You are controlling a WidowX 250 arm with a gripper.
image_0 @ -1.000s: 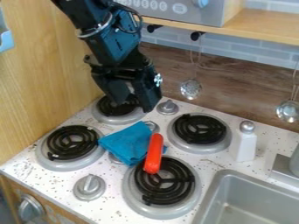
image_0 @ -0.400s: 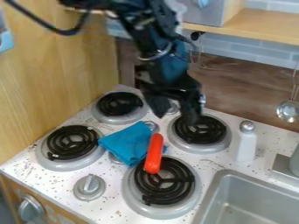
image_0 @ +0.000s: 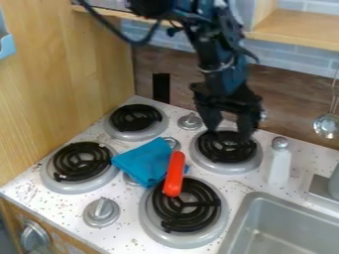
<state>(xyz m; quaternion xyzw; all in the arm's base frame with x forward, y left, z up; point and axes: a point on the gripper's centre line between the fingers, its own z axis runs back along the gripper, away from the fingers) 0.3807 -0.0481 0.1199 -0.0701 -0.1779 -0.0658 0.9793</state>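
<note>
Hand (image_0: 229,124) over far R burner (image_0: 227,155), fingers apart, nothing btwn; white shaker (image_0: 280,166) upright just R. Red item (image_0: 174,173) by blue cloth (image_0: 144,161), nr centre. Go slow, keep clear of coils & shaker.

Bright, diffuse light; soft shadows; small glints on ladle (image_0: 326,126), shaker cap (image_0: 280,143).

I'm looking in on a small kitchen set-up, probably a toy one. My pincer (image_0: 229,133) hangs above a coil burner (image_0: 227,153), with three more burners left of and below it. Right of it hangs a metal utensil (image_0: 327,126); lower right lies a sink (image_0: 297,218); behind it run wall tiles (image_0: 291,60).
</note>
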